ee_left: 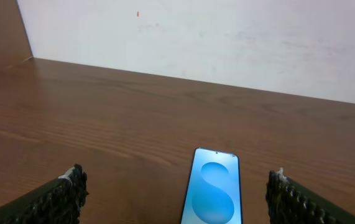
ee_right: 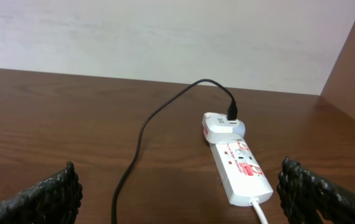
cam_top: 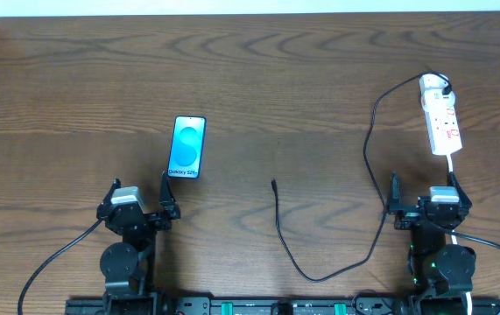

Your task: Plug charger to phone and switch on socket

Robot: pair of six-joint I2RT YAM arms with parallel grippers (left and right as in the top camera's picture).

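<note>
The phone (cam_top: 187,148) lies flat on the table at the left, blue screen up; it also shows in the left wrist view (ee_left: 215,188). My left gripper (cam_top: 140,199) is open and empty, just in front of the phone. The charger cable (cam_top: 369,157) runs from a white adapter on the socket (cam_top: 440,118) down in a loop to its free connector tip (cam_top: 273,183) at mid table. The socket also shows in the right wrist view (ee_right: 239,165), with the cable (ee_right: 141,134) beside it. My right gripper (cam_top: 425,192) is open and empty, in front of the socket.
A white wall (ee_left: 227,37) stands at the table's far edge. A wooden side panel (ee_right: 354,68) rises at the right. The socket's white cord (cam_top: 454,171) runs back toward my right arm.
</note>
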